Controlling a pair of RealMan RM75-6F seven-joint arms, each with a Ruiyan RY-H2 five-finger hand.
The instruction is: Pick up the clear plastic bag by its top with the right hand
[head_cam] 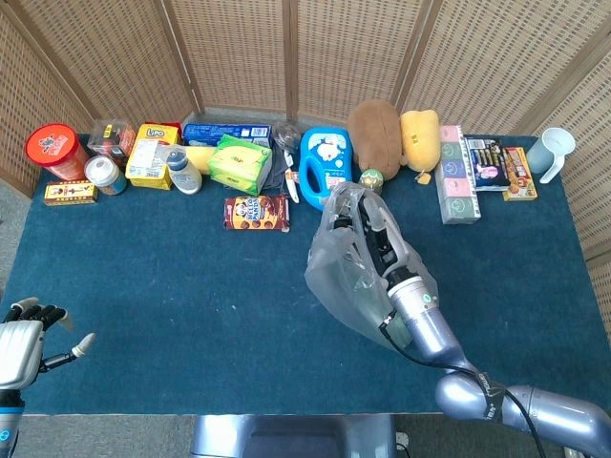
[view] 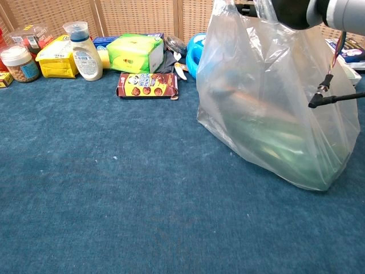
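Note:
The clear plastic bag hangs in the middle of the table, held by its top. My right hand grips the bunched top, its dark fingers showing through the film. In the chest view the bag fills the right side, a greenish item lying in its bottom, which is at or just above the blue cloth. Only the edge of the right hand shows at the top there. My left hand is at the table's near left corner, fingers apart, holding nothing.
A row of goods lines the back edge: red tub, yellow box, green tissue pack, blue detergent jug, plush toys, boxes and a cup. A biscuit box lies just left of the bag.

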